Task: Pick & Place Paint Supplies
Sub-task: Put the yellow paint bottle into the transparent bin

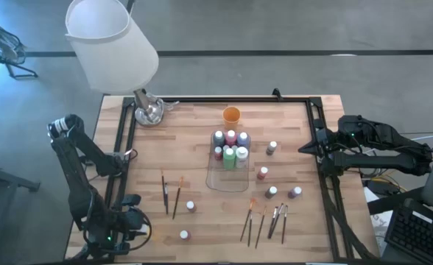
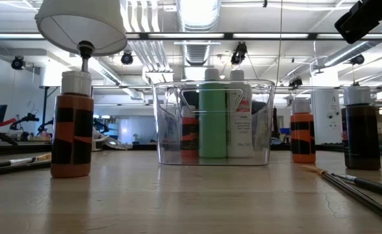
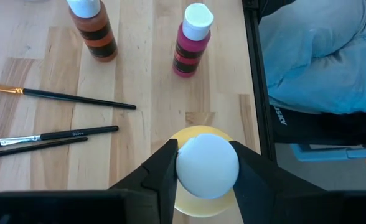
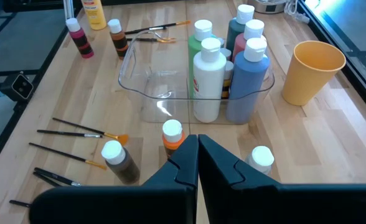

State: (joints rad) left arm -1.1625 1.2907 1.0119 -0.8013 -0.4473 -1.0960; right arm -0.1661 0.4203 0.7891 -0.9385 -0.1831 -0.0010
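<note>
Open desk (image 1: pixel 202 140) between the three brushes (image 1: pixel 169 193) at left and the clear tray (image 1: pixel 228 171). Tray's far half packed with upright bottles (image 1: pixel 230 146), near half free. To its right, scattered bottles (image 1: pixel 272 191) with narrow gaps; more brushes (image 1: pixel 264 221) fanned across the near edge. Orange cup (image 1: pixel 231 114) just behind the tray.

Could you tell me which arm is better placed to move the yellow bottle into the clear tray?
Left: the left gripper is already around the yellow bottle; the right gripper waits shut at the table's right edge.
</note>
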